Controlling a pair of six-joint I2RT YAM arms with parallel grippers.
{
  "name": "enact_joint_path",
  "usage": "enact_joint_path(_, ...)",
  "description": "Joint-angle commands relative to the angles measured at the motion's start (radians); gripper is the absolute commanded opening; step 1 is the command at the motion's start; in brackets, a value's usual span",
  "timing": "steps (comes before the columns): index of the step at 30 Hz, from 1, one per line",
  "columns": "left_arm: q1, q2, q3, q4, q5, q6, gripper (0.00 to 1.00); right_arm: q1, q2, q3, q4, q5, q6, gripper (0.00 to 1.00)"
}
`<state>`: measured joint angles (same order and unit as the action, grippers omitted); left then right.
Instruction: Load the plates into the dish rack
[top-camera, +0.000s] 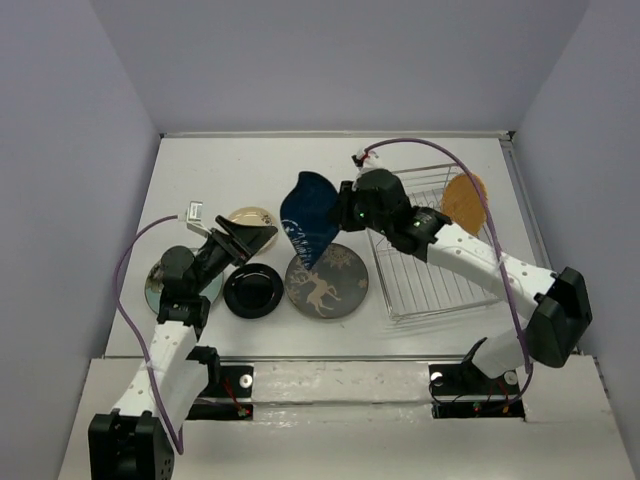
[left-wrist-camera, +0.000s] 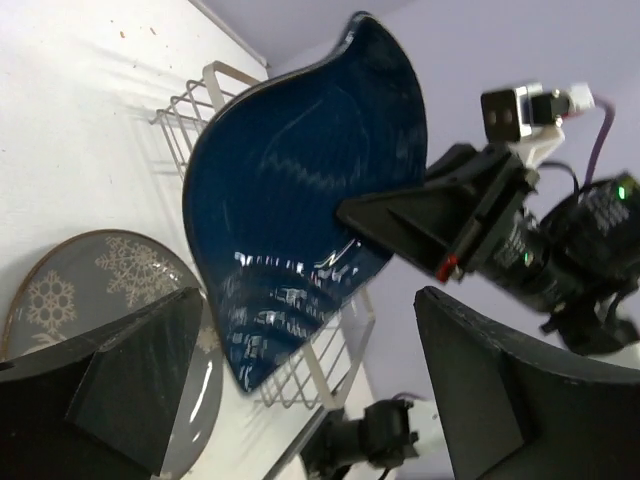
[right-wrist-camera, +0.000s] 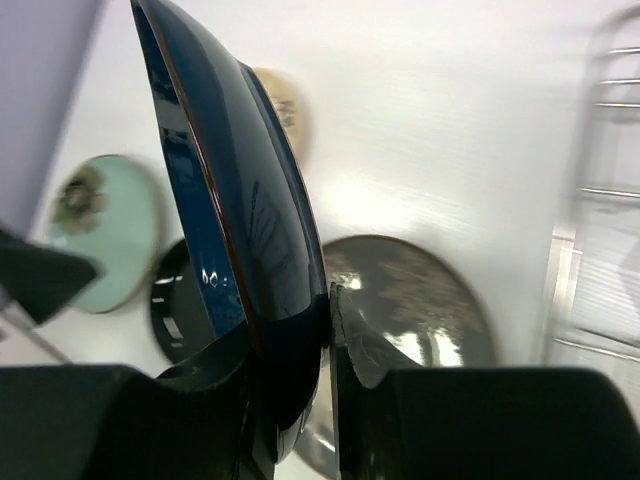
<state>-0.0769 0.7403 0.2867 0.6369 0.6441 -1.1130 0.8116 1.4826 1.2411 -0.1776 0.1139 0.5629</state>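
My right gripper (top-camera: 342, 214) is shut on the dark blue leaf-shaped plate (top-camera: 309, 217) and holds it upright in the air, left of the wire dish rack (top-camera: 440, 255). The plate also shows in the left wrist view (left-wrist-camera: 300, 190) and the right wrist view (right-wrist-camera: 235, 220). An orange plate (top-camera: 464, 201) stands in the rack's far right. The grey deer plate (top-camera: 327, 281), the small black plate (top-camera: 252, 291), the cream plate (top-camera: 248, 216) and the pale green plate (top-camera: 153, 283) lie on the table. My left gripper (top-camera: 262, 235) is open and empty above the cream plate.
The table is walled on the left, back and right. The rack (left-wrist-camera: 300, 360) lies close behind the held plate in the left wrist view. The grey plate (right-wrist-camera: 420, 310) lies below the right fingers.
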Motion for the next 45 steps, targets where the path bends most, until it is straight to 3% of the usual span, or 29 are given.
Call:
enact_joint_path(1,0.0,-0.077,0.127,-0.149,0.129,0.278,0.99,-0.147,-0.152,0.141,-0.274,0.21,-0.179,0.07)
enact_joint_path(6,-0.038,-0.13,0.265,-0.521,0.082,0.597,0.99,-0.293,-0.229,0.233,-0.535,0.355,-0.271,0.07)
enact_joint_path(10,-0.152,-0.215,0.287,-0.632,-0.056,0.709,0.99,-0.316,-0.202,0.343,-0.75,0.593,-0.313,0.07)
enact_joint_path(12,-0.202,-0.239,0.279,-0.635,-0.058,0.72,0.99,-0.336,-0.176,0.4,-0.845,0.679,-0.331,0.07)
enact_joint_path(23,-0.281,-0.302,0.262,-0.625,-0.051,0.719,0.99,-0.426,-0.044,0.501,-0.862,0.765,-0.52,0.07)
enact_joint_path(32,-0.305,-0.323,0.259,-0.625,-0.05,0.716,0.99,-0.526,0.027,0.48,-0.786,0.623,-0.633,0.07)
enact_joint_path(45,-0.313,-0.321,0.258,-0.622,-0.043,0.714,0.99,-0.566,0.119,0.402,-0.718,0.553,-0.612,0.07)
